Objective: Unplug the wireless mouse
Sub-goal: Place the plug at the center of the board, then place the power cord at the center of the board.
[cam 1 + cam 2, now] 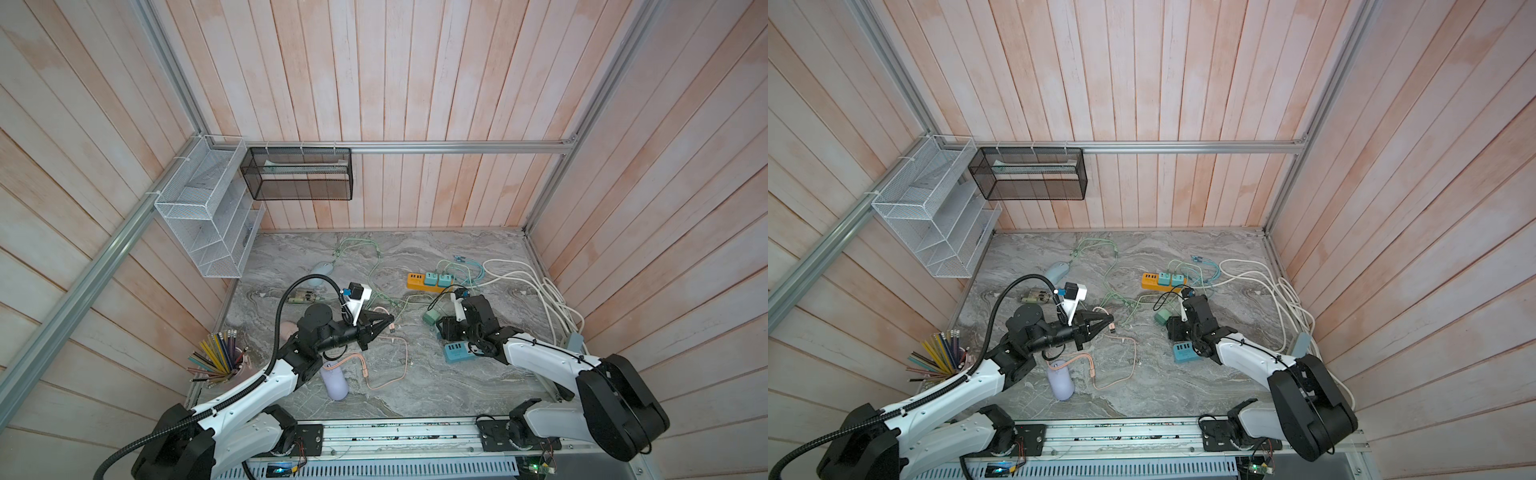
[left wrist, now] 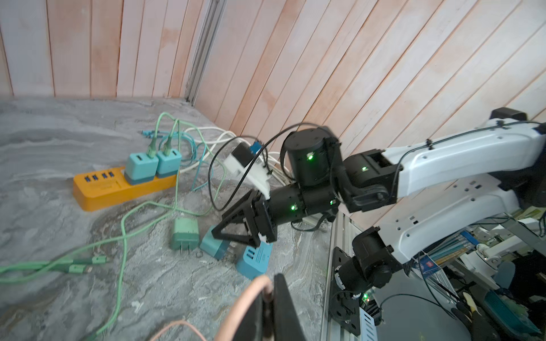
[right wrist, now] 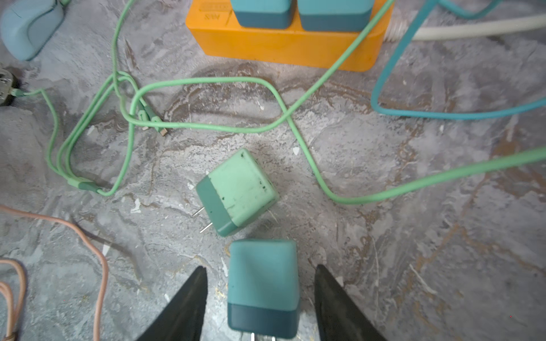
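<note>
Marble desk, plank walls. Mouse sits at 10 o'clock, apparently not yet unplugged: one of the green cables seems to reach it. Left end effector, centre, pinches pink cable. Right end effector, 3 o'clock, is spread astride teal charger, not gripping. Next: pin mouse, pull its plug. Mouse port is too small to read.

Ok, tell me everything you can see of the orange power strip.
The orange power strip is a long block with rounded edges, plastic by its look, lying flat on the grey marbled table. Near one end its top carries a row of four blue ports; toward the other, two teal chargers stand plugged in side by side, each with a green cable in its top. A whitish cord leaves that end.
</note>
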Controlling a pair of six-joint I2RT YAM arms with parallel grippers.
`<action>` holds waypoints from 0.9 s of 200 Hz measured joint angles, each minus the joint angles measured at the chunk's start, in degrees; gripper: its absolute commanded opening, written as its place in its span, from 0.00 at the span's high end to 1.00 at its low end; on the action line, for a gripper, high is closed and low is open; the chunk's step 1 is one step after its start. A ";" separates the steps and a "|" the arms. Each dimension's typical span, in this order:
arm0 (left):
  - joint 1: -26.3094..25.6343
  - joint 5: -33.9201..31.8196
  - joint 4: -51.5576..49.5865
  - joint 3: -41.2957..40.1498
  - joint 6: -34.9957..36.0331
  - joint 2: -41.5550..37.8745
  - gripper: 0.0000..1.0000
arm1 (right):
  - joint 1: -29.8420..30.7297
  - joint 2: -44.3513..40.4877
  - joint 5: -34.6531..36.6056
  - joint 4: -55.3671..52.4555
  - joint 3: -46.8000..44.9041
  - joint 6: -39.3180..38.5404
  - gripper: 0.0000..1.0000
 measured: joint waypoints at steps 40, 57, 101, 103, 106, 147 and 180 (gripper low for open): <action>-0.02 0.26 5.66 -7.37 -5.73 2.89 0.85 | 0.28 -5.49 0.17 -0.50 0.00 0.04 0.42; -0.26 0.50 8.31 -9.99 -8.13 3.80 0.73 | 1.29 -7.48 0.37 -0.66 0.00 0.04 0.42; -0.39 -1.68 5.66 -11.43 -9.92 -0.81 0.00 | 10.27 -6.14 3.61 -2.45 3.89 -1.33 0.43; -0.31 -2.05 4.70 -11.30 -9.90 -1.57 0.00 | 10.93 -5.86 3.87 -2.56 4.24 -1.53 0.43; -0.26 -2.82 3.50 -11.08 -9.86 -2.51 0.00 | 11.58 -5.57 4.24 -2.64 4.72 -1.75 0.43; 4.92 -17.40 -19.76 -0.52 -10.60 -15.56 0.00 | 20.37 0.85 5.81 -2.21 11.26 -6.25 0.44; 9.42 -21.14 -32.46 4.26 -12.59 -19.63 0.00 | 22.71 7.72 5.27 -1.44 16.46 -9.22 0.45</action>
